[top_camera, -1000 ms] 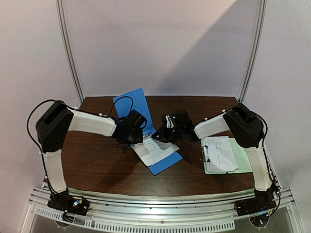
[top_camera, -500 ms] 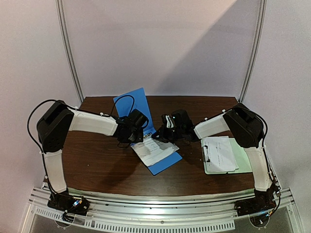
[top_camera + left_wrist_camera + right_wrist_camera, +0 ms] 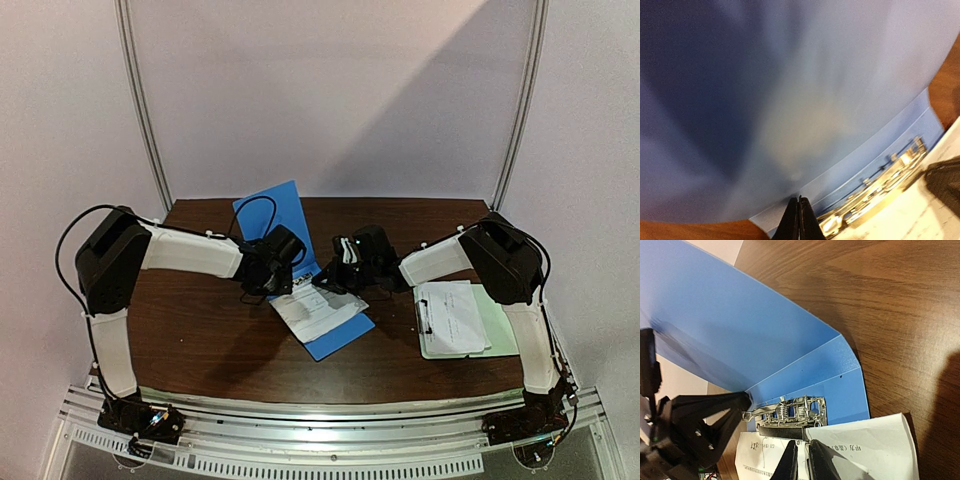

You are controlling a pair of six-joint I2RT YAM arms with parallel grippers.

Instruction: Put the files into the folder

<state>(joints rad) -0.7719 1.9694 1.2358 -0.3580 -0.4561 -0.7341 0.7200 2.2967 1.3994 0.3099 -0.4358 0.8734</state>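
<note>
One file (image 3: 860, 440) is being settled into the folder (image 3: 740, 325) by the clenched left end effector (image 3: 799, 202) and right end effector (image 3: 801, 447); the second file (image 3: 455, 315) is being left outside.

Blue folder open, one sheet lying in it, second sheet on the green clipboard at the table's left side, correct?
No: the green clipboard with the second sheet is at the right side of the table, as the top view shows. The blue folder is open, one sheet in it.
</note>
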